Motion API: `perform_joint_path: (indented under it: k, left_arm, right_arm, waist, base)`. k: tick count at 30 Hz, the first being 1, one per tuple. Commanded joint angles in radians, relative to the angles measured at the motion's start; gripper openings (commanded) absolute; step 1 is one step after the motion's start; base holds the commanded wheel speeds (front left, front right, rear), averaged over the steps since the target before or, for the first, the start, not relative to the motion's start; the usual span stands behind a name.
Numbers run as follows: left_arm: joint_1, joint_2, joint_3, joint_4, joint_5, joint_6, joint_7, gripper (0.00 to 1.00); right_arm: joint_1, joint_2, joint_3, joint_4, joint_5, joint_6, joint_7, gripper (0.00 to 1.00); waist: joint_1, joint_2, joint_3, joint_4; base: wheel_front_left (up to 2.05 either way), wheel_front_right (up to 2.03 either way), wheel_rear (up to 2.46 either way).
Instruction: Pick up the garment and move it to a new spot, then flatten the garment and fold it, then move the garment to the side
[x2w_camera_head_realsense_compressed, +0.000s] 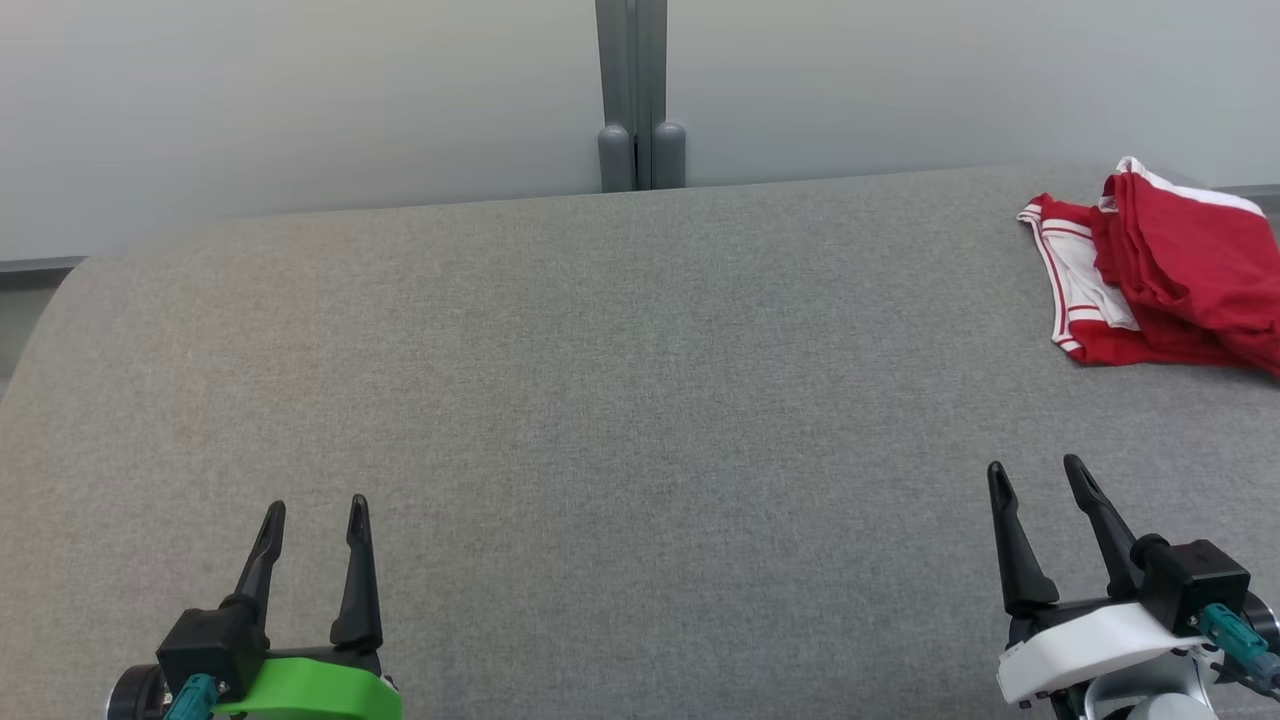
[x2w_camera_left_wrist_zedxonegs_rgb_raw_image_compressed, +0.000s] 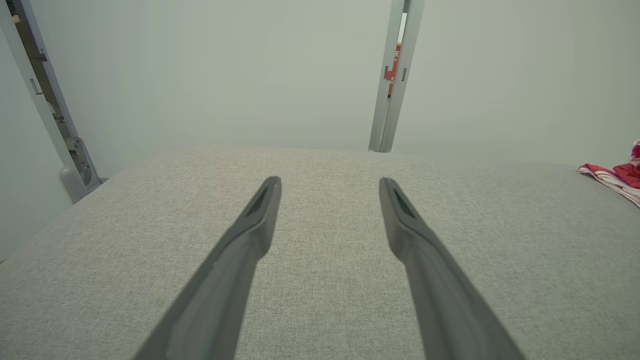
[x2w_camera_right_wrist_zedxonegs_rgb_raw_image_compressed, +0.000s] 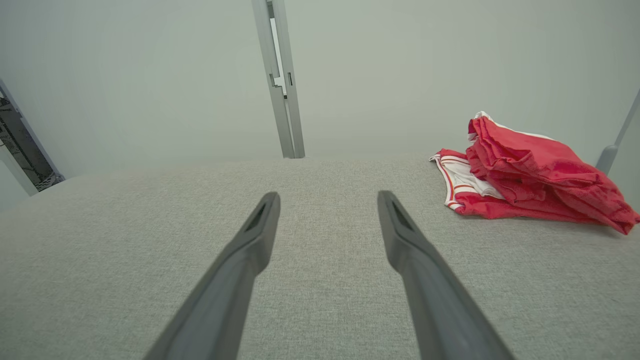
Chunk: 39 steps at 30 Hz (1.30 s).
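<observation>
The garment (x2w_camera_head_realsense_compressed: 1175, 270) is red cloth with white bands, lying in a loose heap at the far right of the grey fabric surface (x2w_camera_head_realsense_compressed: 620, 400). The right wrist view has the garment (x2w_camera_right_wrist_zedxonegs_rgb_raw_image_compressed: 530, 175) up and to the right, and the left wrist view catches an edge of the garment (x2w_camera_left_wrist_zedxonegs_rgb_raw_image_compressed: 617, 177) at its right border. My left gripper (x2w_camera_head_realsense_compressed: 314, 510) rests at the lower left, open, nothing between its fingers. At the lower right my right gripper (x2w_camera_head_realsense_compressed: 1035, 472) stands open and empty too, well short of the heap. Both hover over bare cloth.
A pale wall backs the surface, with a grey post (x2w_camera_head_realsense_compressed: 632, 95) rising behind its far edge at the middle. The surface's left end (x2w_camera_head_realsense_compressed: 40, 330) curves down. A metal frame (x2w_camera_left_wrist_zedxonegs_rgb_raw_image_compressed: 55, 110) stands at the left in the left wrist view.
</observation>
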Motion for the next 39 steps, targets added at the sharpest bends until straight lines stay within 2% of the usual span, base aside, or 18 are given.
perform_joint_path:
  k: [1,17,18,21,39]
  left_arm:
    - [0.016,0.001,0.001,0.001,0.0,-0.004,-0.003,1.0]
    - [0.017,0.014,0.019,0.021,-0.016,-0.006,-0.003,1.0]
    - [0.004,0.007,0.014,0.022,-0.015,-0.005,0.0,0.0]
    - [0.006,0.001,0.014,0.046,-0.023,-0.005,0.008,0.0]
    - [-0.028,-0.008,0.048,0.049,-0.342,-0.018,0.095,0.0]
  right_arm:
    - [0.014,0.005,-0.003,-0.006,0.002,-0.002,0.0,1.0]
    - [0.023,0.008,0.002,0.007,0.006,-0.002,0.001,1.0]
    - [0.017,0.011,0.003,0.008,0.002,0.0,0.001,0.0]
    - [0.02,0.017,0.003,0.028,0.01,0.0,0.003,0.0]
    - [-0.022,0.025,-0.023,0.051,0.344,0.0,0.083,0.0]
  waist:
    - [0.0001,0.0,-0.012,-0.002]
    - [0.0001,0.0,-0.037,-0.011]
    - [0.0001,0.0,-0.037,-0.011]
    - [0.0001,0.0,-0.037,-0.011]
    - [0.0001,0.0,-0.032,-0.014]
  base:
    - [0.0,0.0,0.0]
    - [0.0,0.0,0.0]
    - [0.0,0.0,0.0]
    - [0.0,0.0,0.0]
    - [0.0,0.0,0.0]
